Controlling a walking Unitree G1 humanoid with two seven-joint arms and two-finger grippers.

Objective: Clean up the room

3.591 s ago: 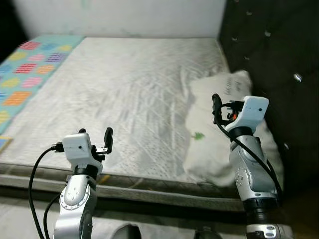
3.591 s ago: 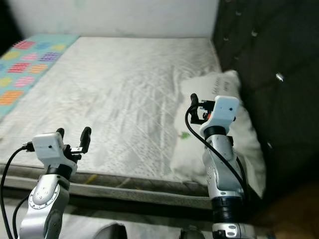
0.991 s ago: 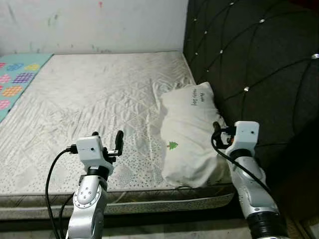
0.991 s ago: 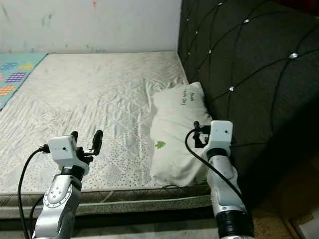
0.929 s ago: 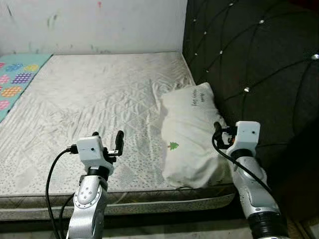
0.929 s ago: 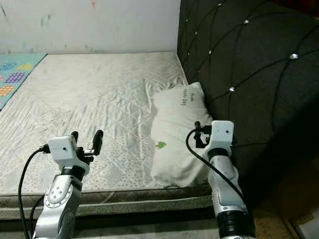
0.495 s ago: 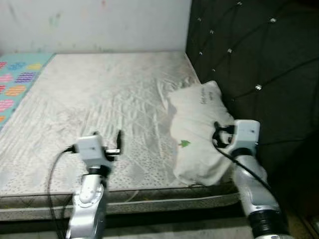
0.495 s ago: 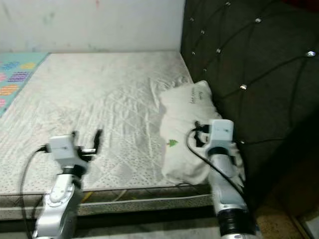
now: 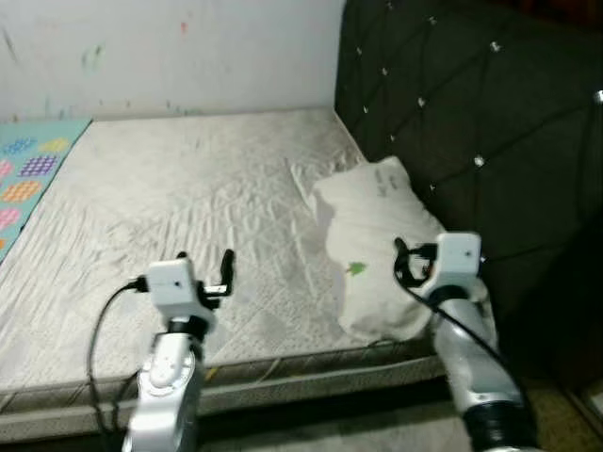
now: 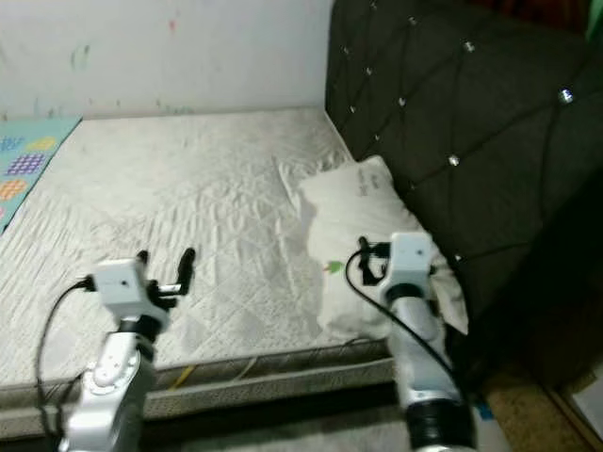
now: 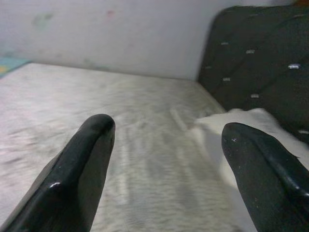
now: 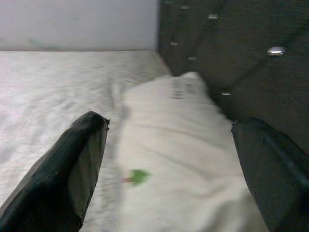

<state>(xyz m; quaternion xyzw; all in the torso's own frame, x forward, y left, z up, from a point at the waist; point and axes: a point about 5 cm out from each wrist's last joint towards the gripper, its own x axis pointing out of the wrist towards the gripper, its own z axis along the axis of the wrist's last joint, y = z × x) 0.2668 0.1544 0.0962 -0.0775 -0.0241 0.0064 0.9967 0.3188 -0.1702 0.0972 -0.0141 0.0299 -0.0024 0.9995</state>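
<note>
A white pillow [image 9: 372,235] with a small green mark and dark lettering lies on the bare quilted mattress [image 9: 179,188], against the dark tufted headboard [image 9: 452,104]. My right gripper [image 9: 407,262] hovers well above the pillow's near end; in the right wrist view the right gripper [image 12: 169,121] is open, with the pillow [image 12: 178,145] between and beyond its fingers. My left gripper [image 9: 203,262] is held over the mattress's front edge. In its wrist view the left gripper [image 11: 168,124] is open and empty, and the pillow [image 11: 241,125] lies off to one side.
A colourful patterned mat [image 9: 24,174] covers the bed's far left part. A pale wall [image 9: 170,52] stands behind the bed. The mattress's front edge [image 9: 283,372] runs just before me, with a strip of floor [image 10: 542,414] at the lower right.
The whole picture has shifted and turned, so the camera moved; the pillow and headboard now sit nearer the middle. Both arms have moved and turned, with open fingers.
</note>
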